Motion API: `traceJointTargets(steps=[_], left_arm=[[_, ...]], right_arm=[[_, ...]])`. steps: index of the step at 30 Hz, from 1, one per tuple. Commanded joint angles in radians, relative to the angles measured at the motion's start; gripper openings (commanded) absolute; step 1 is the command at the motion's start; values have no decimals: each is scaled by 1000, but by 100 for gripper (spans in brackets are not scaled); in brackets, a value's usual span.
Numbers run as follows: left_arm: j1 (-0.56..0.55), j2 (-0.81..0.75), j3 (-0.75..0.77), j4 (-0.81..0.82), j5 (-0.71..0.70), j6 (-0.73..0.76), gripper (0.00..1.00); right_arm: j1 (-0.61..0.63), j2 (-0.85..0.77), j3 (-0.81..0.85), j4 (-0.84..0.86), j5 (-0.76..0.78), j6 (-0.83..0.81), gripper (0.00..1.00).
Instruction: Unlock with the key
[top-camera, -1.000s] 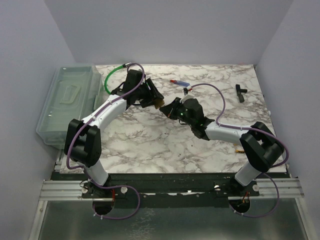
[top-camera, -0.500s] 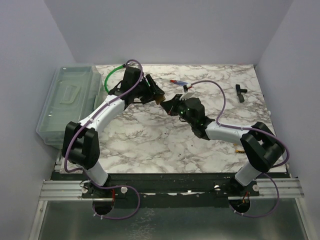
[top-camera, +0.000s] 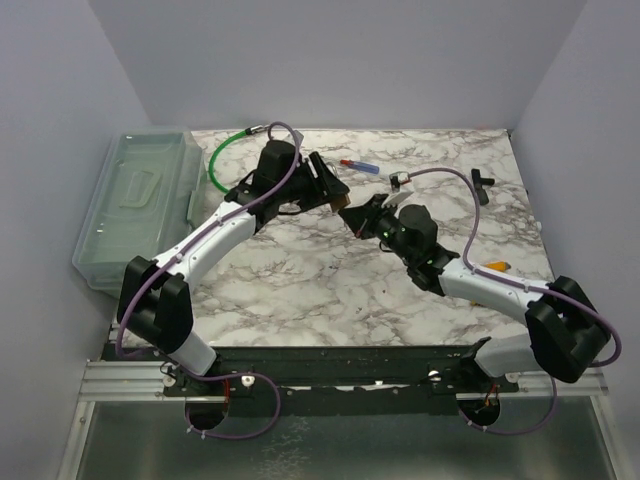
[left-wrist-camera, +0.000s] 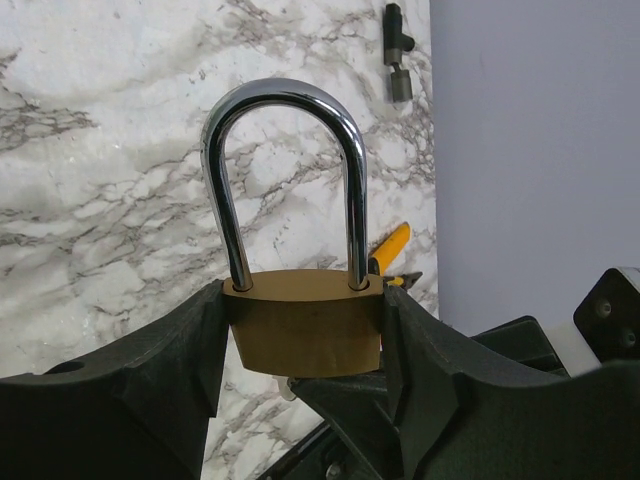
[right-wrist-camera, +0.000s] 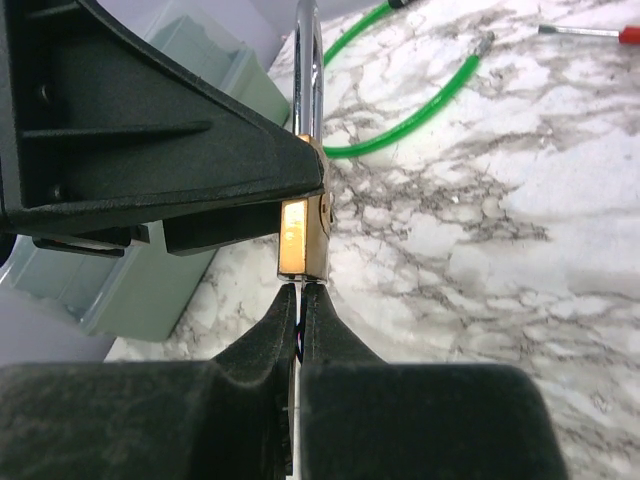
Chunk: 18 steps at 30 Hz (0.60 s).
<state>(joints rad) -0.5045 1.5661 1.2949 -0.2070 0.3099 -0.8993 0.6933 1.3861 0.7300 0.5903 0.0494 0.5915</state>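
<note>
From where I stand, the near half of the counter (top-camera: 300, 290) holds only a small orange-yellow tool handle, beside the right arm, and the two arms reaching in, and the arms meet a little beyond the middle, toward the far edge. The right gripper (right-wrist-camera: 300, 290) comes up from below with its fingers (right-wrist-camera: 340, 350) pressed all but together on a thin dark sliver, which I take for the key (right-wrist-camera: 297, 325); little of it shows. Its tip sits right at the underside of the padlock (left-wrist-camera: 302, 335). The left gripper (top-camera: 328, 190) has the padlock clamped by the sides of its brass body and holds it off the counter. The shackle (left-wrist-camera: 285, 110) points away from the right gripper, with both legs seated, so the lock looks shut. I judge the step in hand to be getting the key into the keyway. I cannot tell whether it has entered yet. The next move calls for keeping the blade in line with the slot, pushing it home, then turning the wrist while the left arm holds firm. Past them, a screwdriver (top-camera: 358, 165) lies near the far edge, a green cable (top-camera: 222, 150) by the far left corner, and a small black tool (top-camera: 482, 185) toward the far right corner.
</note>
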Motion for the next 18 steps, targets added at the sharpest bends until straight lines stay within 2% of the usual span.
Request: traceJointTargets(steps=[1,8,18], left_arm=[[-89,-52,-81,10,135,-73,0],[-132,-87,-205,87,96,-100,0],[-192,-149,-389,251,42,-215,0]], right_arm=[[-6,-67,-36,27,25,48,0],[-5,-126,-115,23,-34,127,0],[-5,-136,-212,73,-128,211,0]])
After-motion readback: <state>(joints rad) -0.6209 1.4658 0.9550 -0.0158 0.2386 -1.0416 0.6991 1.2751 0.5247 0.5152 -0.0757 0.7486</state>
